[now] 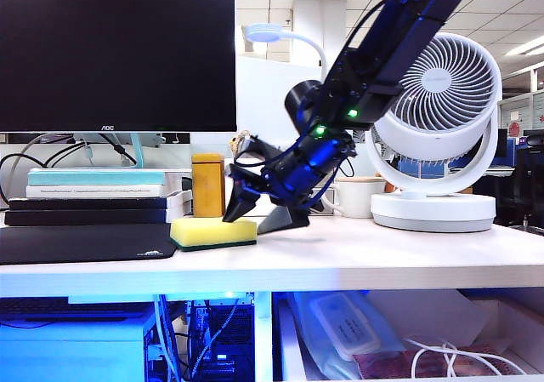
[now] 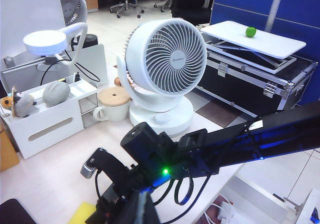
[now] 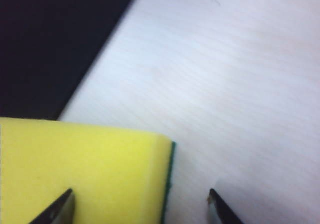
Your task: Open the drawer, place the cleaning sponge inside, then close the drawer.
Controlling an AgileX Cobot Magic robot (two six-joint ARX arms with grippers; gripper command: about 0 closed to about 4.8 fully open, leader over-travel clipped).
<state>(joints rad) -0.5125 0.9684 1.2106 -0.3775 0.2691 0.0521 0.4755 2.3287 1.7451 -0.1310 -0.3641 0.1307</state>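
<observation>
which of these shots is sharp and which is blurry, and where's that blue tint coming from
Exterior view: sharp, with a blue glow under the desk and blue sheen on the right gripper. Left wrist view: sharp on the fan, evenly lit. Right wrist view: soft and out of focus on the sponge, the right gripper's jaws standing apart, one tip over the sponge and one off its edge, with a dark mat in the corner.

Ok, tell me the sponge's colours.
Cleaning sponge: yellow foam, thin dark green layer; clearest in the right wrist view.

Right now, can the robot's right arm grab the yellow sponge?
Probably yes. The right gripper is down at the cleaning sponge on the desk, jaws open, one fingertip over the foam and the other past its green edge. Nothing blocks it.
</observation>
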